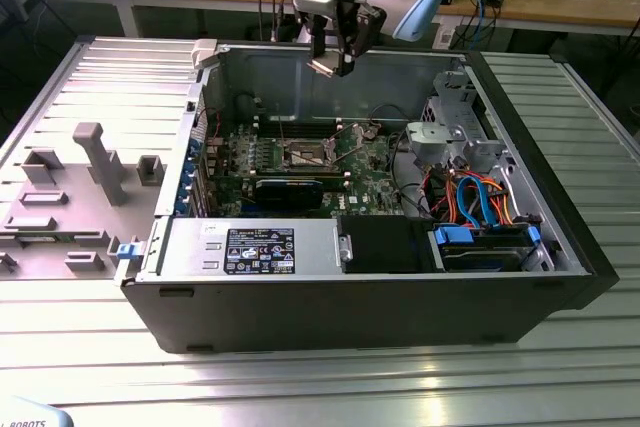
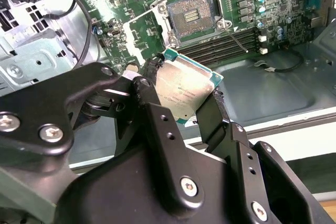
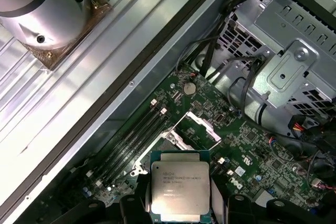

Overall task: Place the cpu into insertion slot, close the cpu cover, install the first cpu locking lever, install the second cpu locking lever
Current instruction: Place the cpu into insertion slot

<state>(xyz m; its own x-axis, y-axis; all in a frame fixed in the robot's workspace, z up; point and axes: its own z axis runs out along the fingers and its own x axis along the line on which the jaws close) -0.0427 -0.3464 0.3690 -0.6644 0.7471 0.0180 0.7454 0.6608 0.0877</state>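
Black gripper (image 2: 184, 86) clamped on the cpu (image 2: 191, 80), its fingers (image 2: 157, 111) pressing two opposite edges. The chip was tilted, silver-grey top toward the camera, green rim showing. The insertion slot (image 2: 191, 17) lay beyond on the green motherboard (image 2: 126, 35), dark centre exposed, well apart from the chip. Memory slots (image 2: 226, 45) ran just beside it.

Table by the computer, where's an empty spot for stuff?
The ribbed table is bare nearest the exterior camera and at the exterior view's right of the computer case. Inside is crowded: motherboard, cables, the gripper holding the cpu above.
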